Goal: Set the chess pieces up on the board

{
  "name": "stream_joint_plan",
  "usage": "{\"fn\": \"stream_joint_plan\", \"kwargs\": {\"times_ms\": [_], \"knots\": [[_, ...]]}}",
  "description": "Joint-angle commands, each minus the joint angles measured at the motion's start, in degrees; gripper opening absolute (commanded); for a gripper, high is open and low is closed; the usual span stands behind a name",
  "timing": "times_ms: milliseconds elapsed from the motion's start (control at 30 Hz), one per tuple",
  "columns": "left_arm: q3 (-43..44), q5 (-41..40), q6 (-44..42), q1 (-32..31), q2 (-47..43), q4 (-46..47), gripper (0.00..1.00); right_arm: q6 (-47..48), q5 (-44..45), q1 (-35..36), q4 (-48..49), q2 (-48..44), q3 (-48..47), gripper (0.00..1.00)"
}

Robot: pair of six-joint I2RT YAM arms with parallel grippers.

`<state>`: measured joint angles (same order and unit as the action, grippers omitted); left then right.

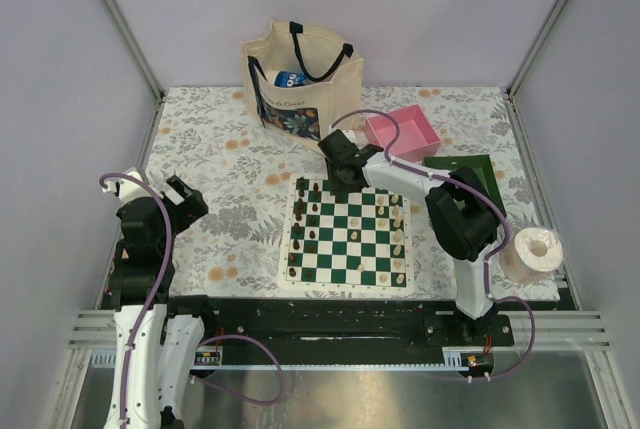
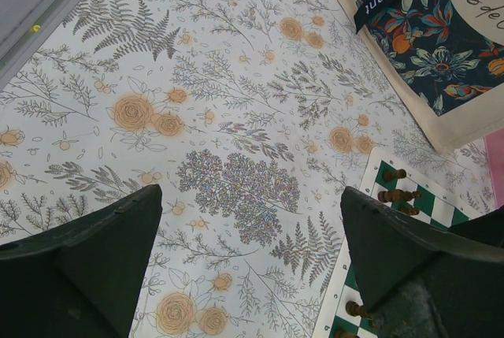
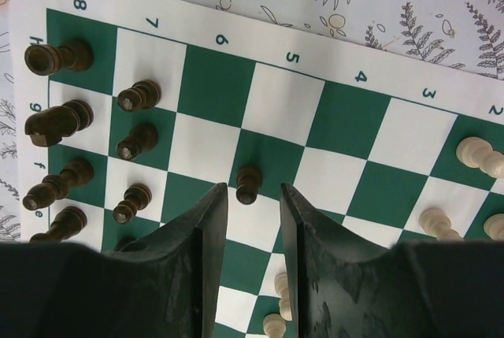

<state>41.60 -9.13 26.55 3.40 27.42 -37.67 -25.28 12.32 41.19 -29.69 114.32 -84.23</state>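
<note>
At the far left, the left claw (image 1: pixel 178 199) hangs above the floral bench (image 1: pixel 230 159) with its fingers spread wide apart and nothing between them; its wrist view shows mostly patterned cloth beneath. Behind it and further in, a cream tote bag (image 1: pixel 300 79) stands upright at the back of the bench.

The board (image 1: pixel 355 249) lies flat near the middle of the bench, just in front of the arm bases. The dark pieces (image 1: pixel 312 211) stand along its left side, mostly in two files. The right claw (image 1: pixel 340 184) reaches over the board's far left part. Its fingers (image 3: pixel 206 228) are partly apart, and one dark pawn (image 3: pixel 248 184) stands upright on the board just ahead of the tips, in line with the gap. Neither finger touches the pawn, so it is not clamped. The pale pieces (image 1: pixel 399 247) stand along the board's right side.

A pink tray (image 1: pixel 402 129) sits beyond the board, a green tray (image 1: pixel 475 167) is near it to the right, and a paper roll (image 1: pixel 530 249) stands at the right edge.
</note>
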Motion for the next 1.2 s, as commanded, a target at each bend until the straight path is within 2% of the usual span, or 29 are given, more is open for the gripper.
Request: {"fn": "stream_joint_plan", "kwargs": {"times_ms": [0,467,833,933,1167], "knots": [[-0.47,1.04,-0.09,0.29,-0.26,2.34,0.99,1.02,-0.36,-0.15,0.43,0.37,-2.52,0.42],[-0.47,1.21,0.0,0.56,-0.09,2.34,0.99,0.84,-0.98,-0.32,0.43,2.66,-3.22,0.4],[-0.47,1.22,0.0,0.64,-0.17,2.34,0.99,0.93,-2.12,-0.15,0.6,-0.23,-1.65,0.17],[-0.38,1.3,0.0,0.64,-0.17,2.34,0.99,0.67,-3.17,-0.15,0.95,-2.95,0.11,0.14],[-0.38,1.3,0.0,0.64,-0.44,2.34,0.99,-1.62,-6.52,0.64,1.13,-9.72,5.81,0.15]]}}
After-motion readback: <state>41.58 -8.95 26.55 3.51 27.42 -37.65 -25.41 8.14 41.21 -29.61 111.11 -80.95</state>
